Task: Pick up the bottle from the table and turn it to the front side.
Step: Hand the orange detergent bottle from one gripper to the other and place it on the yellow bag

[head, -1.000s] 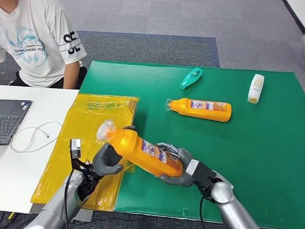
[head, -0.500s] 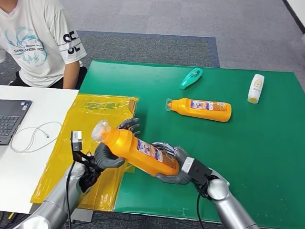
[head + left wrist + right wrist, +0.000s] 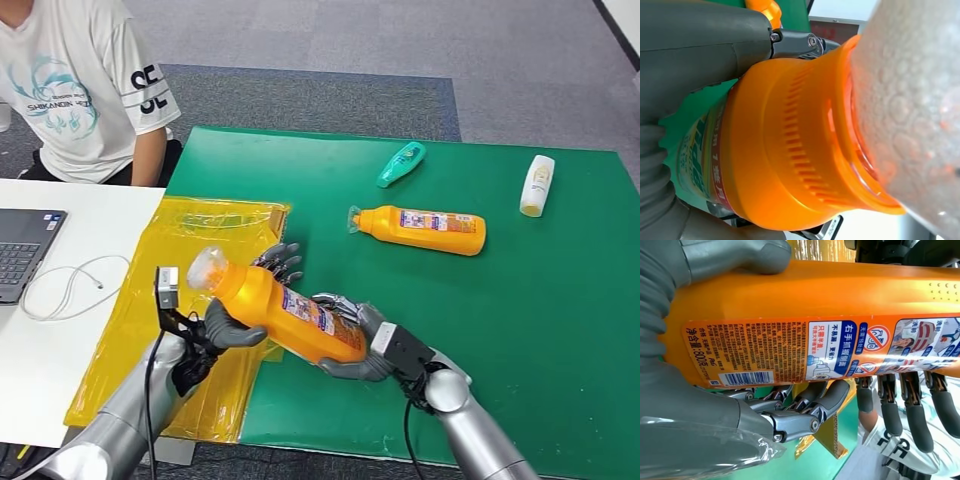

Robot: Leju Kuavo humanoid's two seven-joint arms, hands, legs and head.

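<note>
**Both hands holding the bottle above the mat edge**

The bottle (image 3: 283,312) is hanging in the air between the two hands, lying nearly level with its clear cap end (image 3: 205,268) pointing toward 10 o'clock and its base toward 4 o'clock. It is sitting over the seam where the yellow bag (image 3: 181,300) is meeting the green mat (image 3: 468,330).

The left hand (image 3: 241,300) is cradling the neck end, thumb underneath and fingers (image 3: 281,262) spread open behind the far side. The left wrist view is showing the ribbed orange shoulder and the bubbly clear cap close up, with the thumb pressed along the body.

The right hand (image 3: 355,345) is clamping the base end, fingers wrapped around the label. In the right wrist view, the label's barcode and printed text are facing the camera, with the thumb on one side and the fingers (image 3: 806,407) curling on the other.

At 1 o'clock from the held bottle, a second orange bottle (image 3: 419,230) is lying on the mat. A teal tube (image 3: 401,164) is lying beyond it, and a white bottle (image 3: 536,185) is resting toward 2 o'clock. A person (image 3: 83,80) is sitting at 11 o'clock, beside a laptop (image 3: 23,250) and a white cable (image 3: 72,285).
</note>
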